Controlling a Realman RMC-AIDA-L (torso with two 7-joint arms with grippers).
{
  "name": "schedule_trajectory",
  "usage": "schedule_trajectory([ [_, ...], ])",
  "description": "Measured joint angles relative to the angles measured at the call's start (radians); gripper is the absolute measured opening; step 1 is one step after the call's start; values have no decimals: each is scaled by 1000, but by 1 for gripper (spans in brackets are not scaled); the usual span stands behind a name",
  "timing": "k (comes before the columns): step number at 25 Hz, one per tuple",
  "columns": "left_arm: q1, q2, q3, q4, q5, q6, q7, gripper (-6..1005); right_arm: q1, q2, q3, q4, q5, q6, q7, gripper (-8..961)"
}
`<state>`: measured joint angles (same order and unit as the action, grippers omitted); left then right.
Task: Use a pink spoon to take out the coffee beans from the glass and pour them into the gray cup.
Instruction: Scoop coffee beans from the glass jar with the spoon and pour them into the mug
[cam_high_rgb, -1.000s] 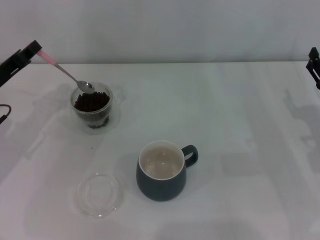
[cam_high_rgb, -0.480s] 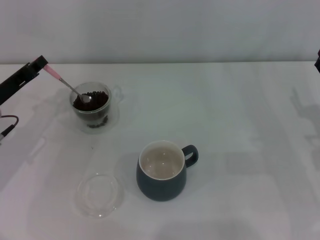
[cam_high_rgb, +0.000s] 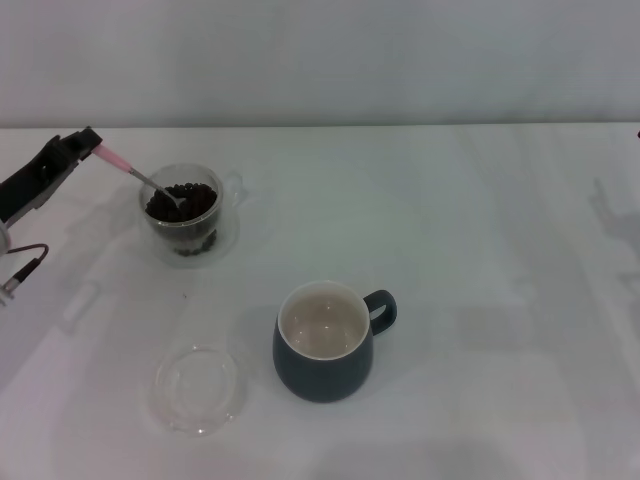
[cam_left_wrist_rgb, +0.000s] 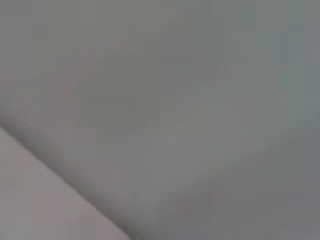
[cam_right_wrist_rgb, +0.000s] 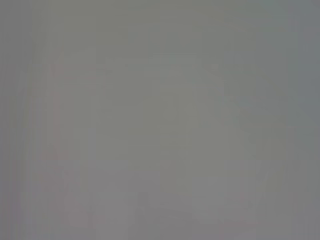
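In the head view my left gripper (cam_high_rgb: 82, 146) is at the far left, shut on the pale pink handle of the pink spoon (cam_high_rgb: 118, 163). The spoon slants down to the right and its metal bowl is dipped into the coffee beans (cam_high_rgb: 190, 200) inside the small clear glass (cam_high_rgb: 183, 213). The gray cup (cam_high_rgb: 322, 342), dark outside and cream inside, stands in the middle foreground with its handle to the right; I see no beans in it. My right gripper is out of view. Both wrist views show only a blank grey surface.
A shallow clear round glass dish (cam_high_rgb: 198, 389) lies on the white table (cam_high_rgb: 480, 260) at the front left, left of the gray cup. A thin cable (cam_high_rgb: 22, 268) hangs off my left arm at the left edge.
My left gripper has come down and slightly right, lowering the spoon's bowl from above the glass rim into the beans. The right gripper has left the frame at the right edge.
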<state>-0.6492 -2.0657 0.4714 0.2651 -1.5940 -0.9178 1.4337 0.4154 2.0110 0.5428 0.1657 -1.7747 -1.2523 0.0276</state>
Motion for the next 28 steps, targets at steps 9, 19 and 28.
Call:
schedule_trajectory([
  [9, 4, 0, 4, 0, 0, 1, -104, 128, -2, 0, 2, 0, 0, 19, 0, 857],
  [19, 20, 0, -1, 0, -6, 1, -227, 128, 3, -1, 14, -5, 0, 23, 0, 857],
  [28, 57, -1, -2, -8, -44, -25, -232, 127, 9, -1, 16, -12, 0, 25, 0, 857],
])
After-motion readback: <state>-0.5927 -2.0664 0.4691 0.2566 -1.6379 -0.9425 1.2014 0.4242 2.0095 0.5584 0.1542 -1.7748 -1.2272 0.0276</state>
